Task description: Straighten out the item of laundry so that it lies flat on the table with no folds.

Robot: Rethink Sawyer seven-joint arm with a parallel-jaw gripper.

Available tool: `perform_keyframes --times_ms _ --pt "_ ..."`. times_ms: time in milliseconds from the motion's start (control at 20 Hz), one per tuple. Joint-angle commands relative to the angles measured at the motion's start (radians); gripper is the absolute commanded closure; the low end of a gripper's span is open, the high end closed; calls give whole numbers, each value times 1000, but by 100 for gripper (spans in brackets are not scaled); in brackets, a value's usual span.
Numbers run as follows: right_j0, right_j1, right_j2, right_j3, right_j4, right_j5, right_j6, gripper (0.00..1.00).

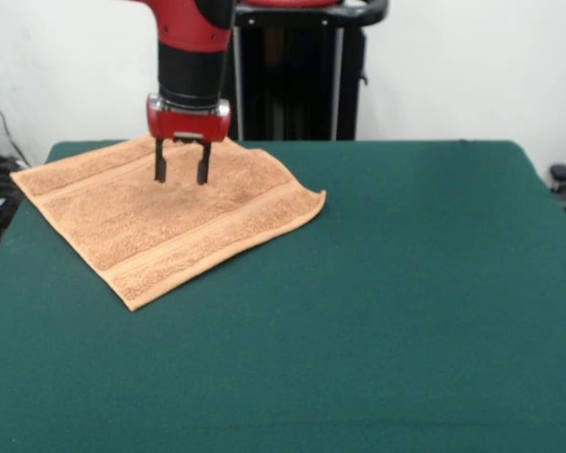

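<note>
Green table (406,311); arm hides towel's (170,226) far edge.

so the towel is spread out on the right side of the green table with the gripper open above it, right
Not quite: the front view shows the towel spread on the left side of the green table, not the right. The rest holds: the gripper is open above it, its two fingers apart and pointing down at the cloth.

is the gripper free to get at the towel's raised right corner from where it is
Probably yes. The gripper hangs open above the towel, and nothing stands between it and the slightly lifted corner; only bare table lies around it.
</note>
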Motion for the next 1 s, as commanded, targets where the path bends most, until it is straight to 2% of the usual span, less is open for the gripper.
perform_keyframes --times_ms 50,300,800,1000 --pt "-14 -55 146 88 43 113 93 0" --pt "9 -26 143 80 47 79 127 0" --pt "25 -123 148 172 92 116 146 0" --pt "45 -110 138 160 108 102 154 0"
